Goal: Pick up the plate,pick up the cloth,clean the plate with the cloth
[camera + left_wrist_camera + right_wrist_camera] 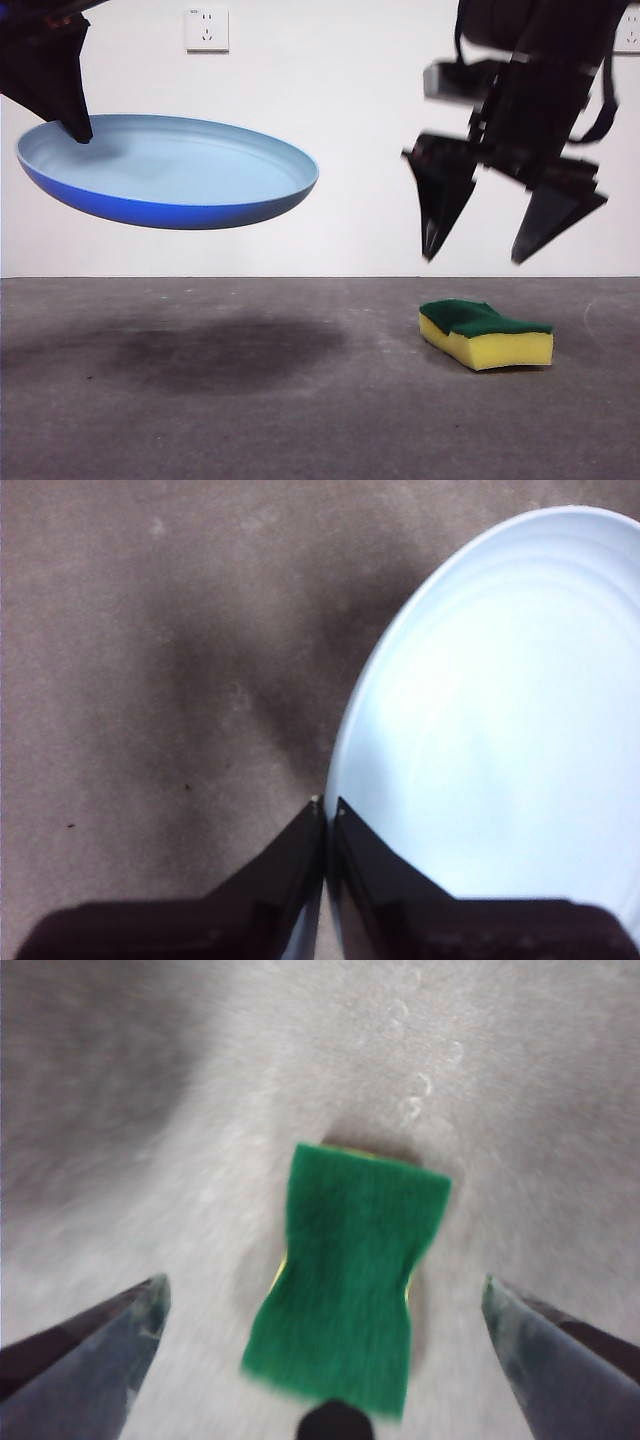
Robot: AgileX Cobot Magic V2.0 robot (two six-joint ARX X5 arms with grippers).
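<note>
The light-blue plate (170, 170) hangs tilted in the air at the left, well above the table. My left gripper (78, 128) is shut on its left rim; the left wrist view shows its jaws (327, 810) pinching the plate's edge (500, 720). The cloth, a yellow sponge with a green top (485, 333), lies flat on the grey table at the right. My right gripper (475, 255) is open and hovers above it, not touching. In the right wrist view the sponge (350, 1280) lies between my spread jaws (325, 1295).
The grey table (250, 400) carries the plate's shadow at the left. A white wall with a socket (206, 29) stands behind.
</note>
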